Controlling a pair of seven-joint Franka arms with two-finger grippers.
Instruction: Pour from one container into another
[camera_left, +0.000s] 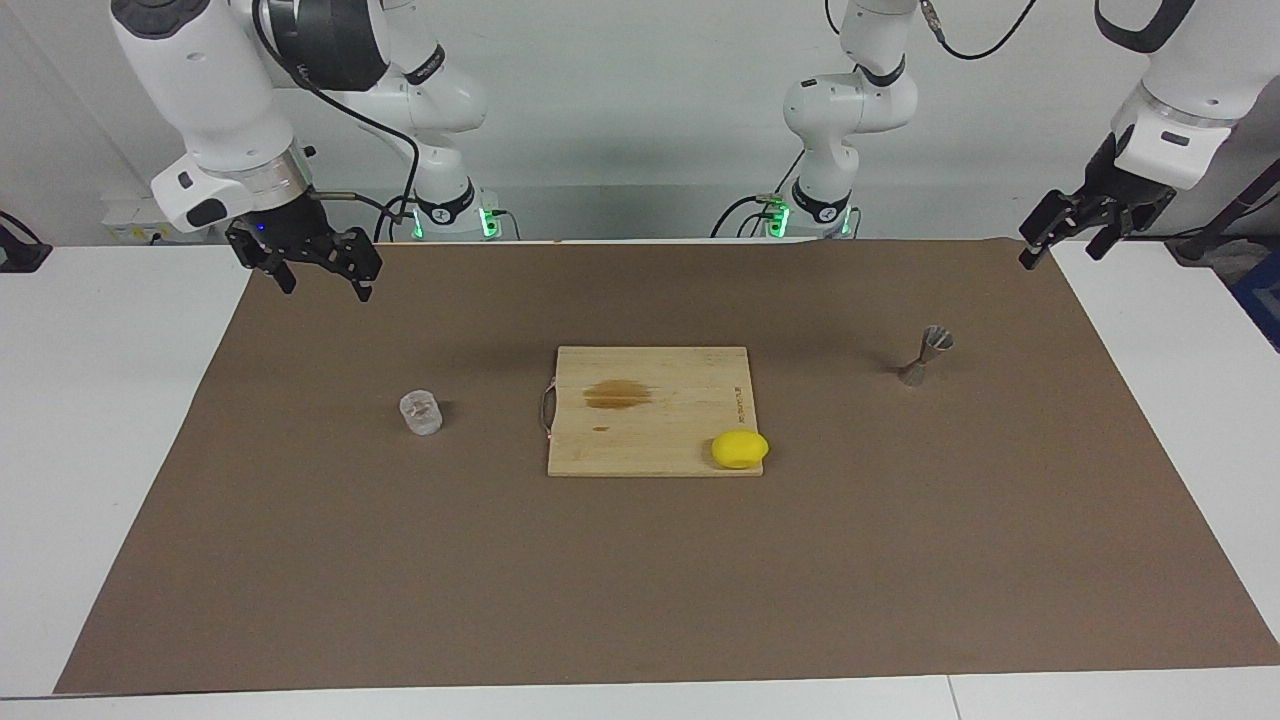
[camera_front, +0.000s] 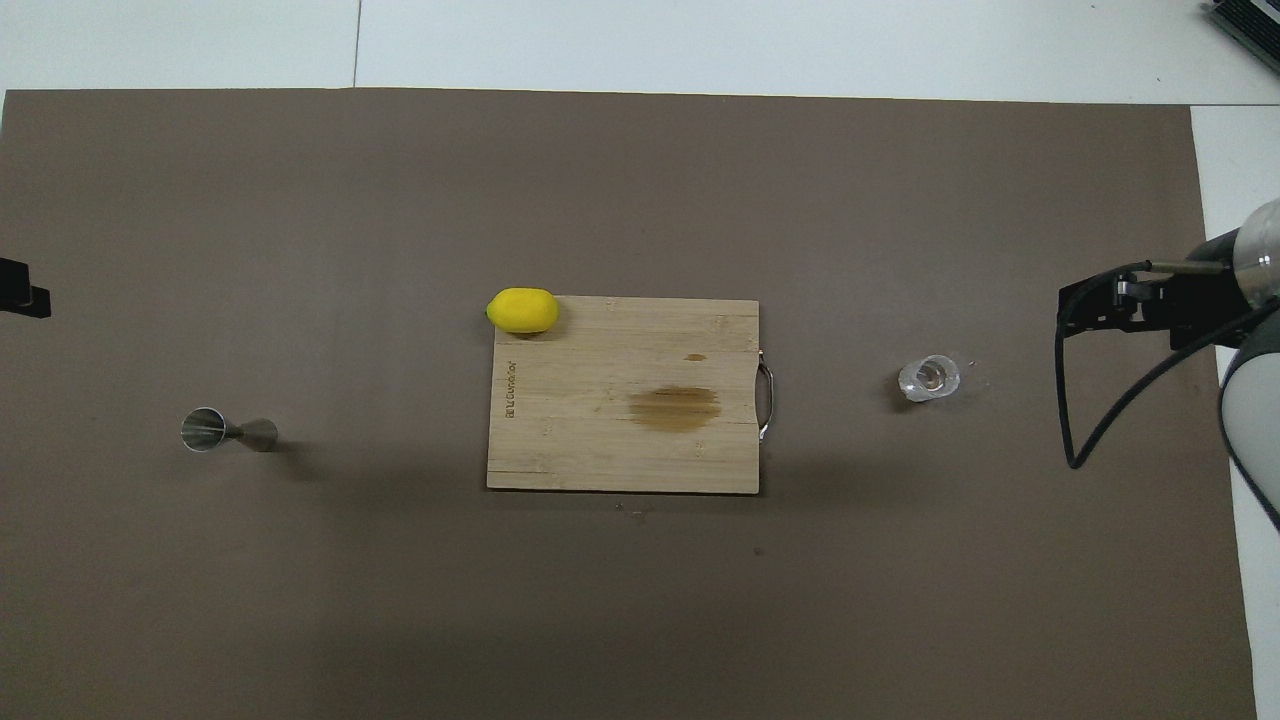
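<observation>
Overhead view: taking the cutting board (camera_front: 623, 393) as the clock's centre and twelve o'clock as away from the robots, the clear cup (camera_front: 929, 377) stands upright on the brown mat (camera_front: 640, 620) at three o'clock, and the metal jigger (camera_front: 212, 430) stands at nine o'clock, well apart from it. A lemon (camera_front: 522, 310) sits at the board's eleven o'clock corner. The right gripper (camera_left: 318, 267) hangs in the air over the mat's edge at the right arm's end of the bench, fingers apart and empty. The left gripper (camera_left: 1065, 227) hangs over the mat's corner at the left arm's end, fingers also apart, holding nothing. Judging by this, nothing is done yet: the cup is ungrasped, so reaching, lifting, carrying to the jigger and tipping all remain.
</observation>
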